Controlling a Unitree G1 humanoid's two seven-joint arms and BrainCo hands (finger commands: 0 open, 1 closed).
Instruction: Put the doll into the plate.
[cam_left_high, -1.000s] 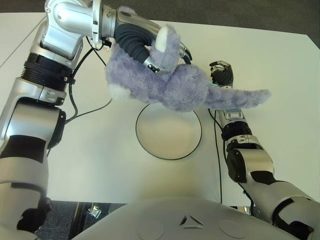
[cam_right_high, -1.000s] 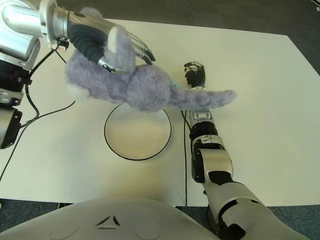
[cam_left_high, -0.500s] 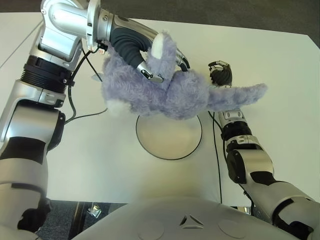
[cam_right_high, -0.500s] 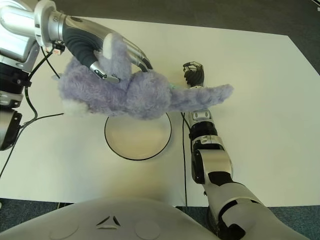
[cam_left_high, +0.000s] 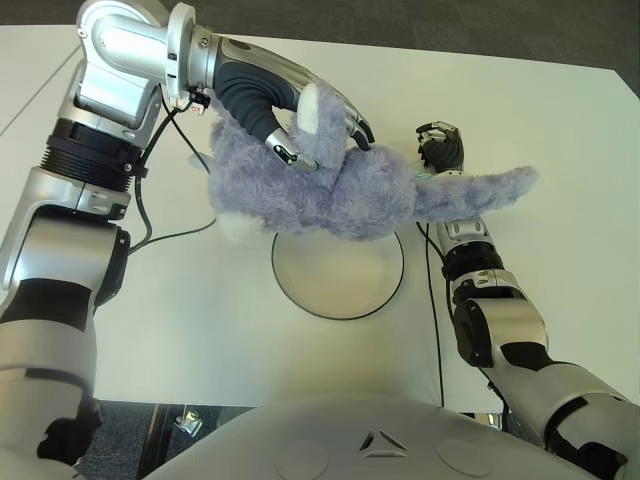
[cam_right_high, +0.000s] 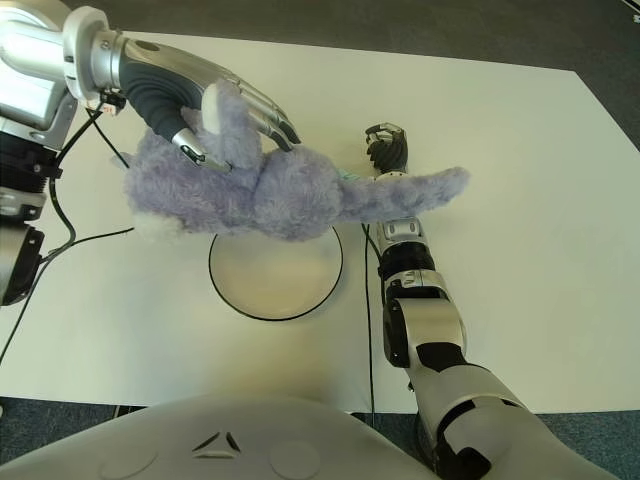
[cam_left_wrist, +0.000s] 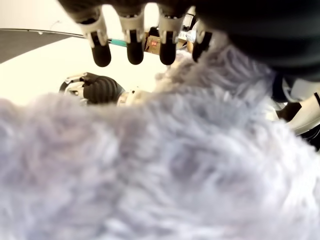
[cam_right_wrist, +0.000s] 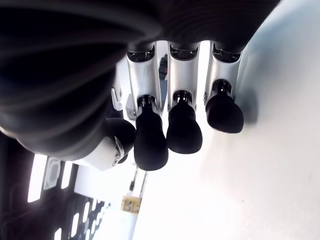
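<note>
A white table (cam_left_high: 560, 130) carries a round white plate with a dark rim (cam_left_high: 337, 275), and the fluffy lavender plush doll (cam_left_high: 340, 190) hangs in the air over its far edge. The left hand (cam_left_high: 300, 115) clasps the doll from above with curled fingers, while the right hand (cam_left_high: 442, 148) shows just beyond the doll's long limb, fingers curled and holding nothing.

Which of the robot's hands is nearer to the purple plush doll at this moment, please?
Left. The left hand grips the purple plush doll above the plate. The right hand holds nothing, showing just behind the doll's tail end.
</note>
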